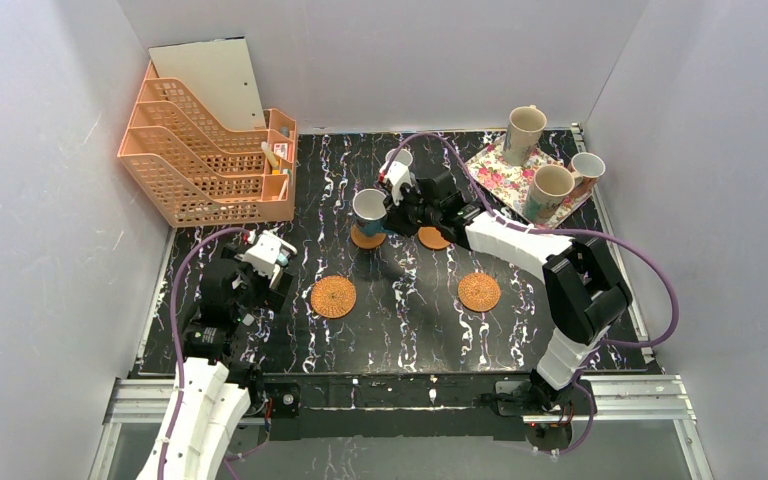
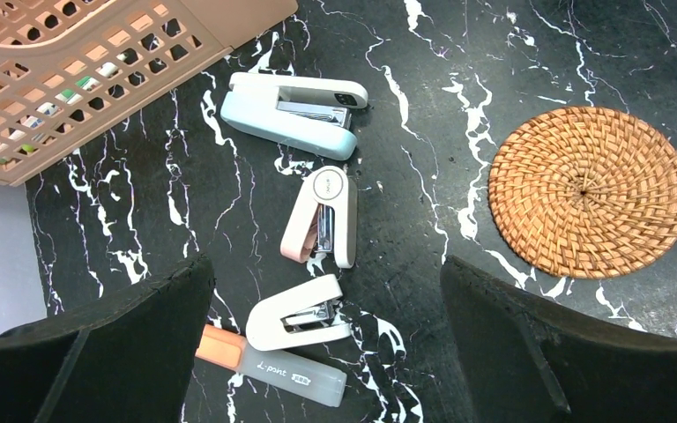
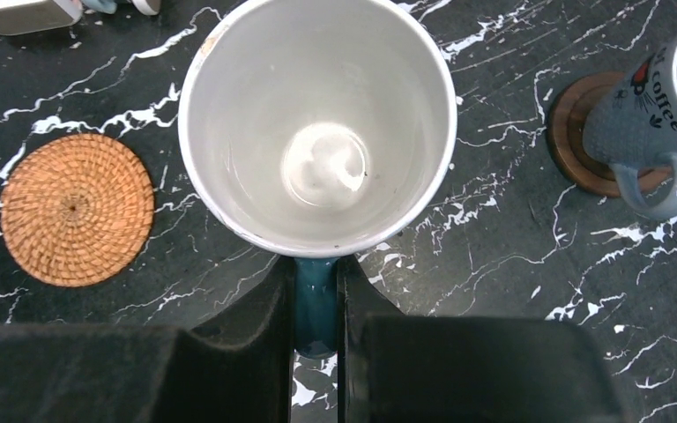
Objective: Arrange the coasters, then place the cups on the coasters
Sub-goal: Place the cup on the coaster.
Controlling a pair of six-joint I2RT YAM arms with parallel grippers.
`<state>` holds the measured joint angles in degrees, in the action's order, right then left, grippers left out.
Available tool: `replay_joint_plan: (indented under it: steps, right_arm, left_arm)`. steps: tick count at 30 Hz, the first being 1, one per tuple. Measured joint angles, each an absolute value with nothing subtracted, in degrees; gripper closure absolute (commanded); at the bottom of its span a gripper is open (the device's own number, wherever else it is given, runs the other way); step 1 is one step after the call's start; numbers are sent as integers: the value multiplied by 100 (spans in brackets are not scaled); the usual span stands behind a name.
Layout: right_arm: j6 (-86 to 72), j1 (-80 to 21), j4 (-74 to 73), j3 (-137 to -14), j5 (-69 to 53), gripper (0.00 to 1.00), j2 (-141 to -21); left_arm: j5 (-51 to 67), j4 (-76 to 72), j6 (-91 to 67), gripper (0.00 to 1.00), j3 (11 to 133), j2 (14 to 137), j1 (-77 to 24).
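Blue mug (image 3: 317,132) going onto its coaster, right gripper (image 3: 316,284) pinching the handle tight

Nearest, lower left of the top view, the left gripper (image 2: 324,273) idles with its jaws spread wide and nothing in them. The wicker coasters (image 1: 332,296) lie bare mid-mat. Further up, around centre frame, the mug hangs over a brown wood coaster (image 1: 367,238); can't tell if it's touching. Looks like the cup-placing step to me, so next up is a straight lowering, then letting go without tipping it. The mug is upright, long axis vertical, mouth up, handle pointing right into the gripper. Farthest, upper right, three more mugs (image 1: 550,193) sit at the floral tray (image 1: 490,160).
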<state>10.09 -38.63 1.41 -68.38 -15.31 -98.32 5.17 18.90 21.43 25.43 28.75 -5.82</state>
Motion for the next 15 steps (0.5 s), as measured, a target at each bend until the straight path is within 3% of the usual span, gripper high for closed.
replay_joint_plan:
  steps: [15]
  right_arm:
    - [893,-3942,475,-6694,-1022,99,-9841]
  left_arm:
    - [561,1890,2145,2,2543,2829,-530]
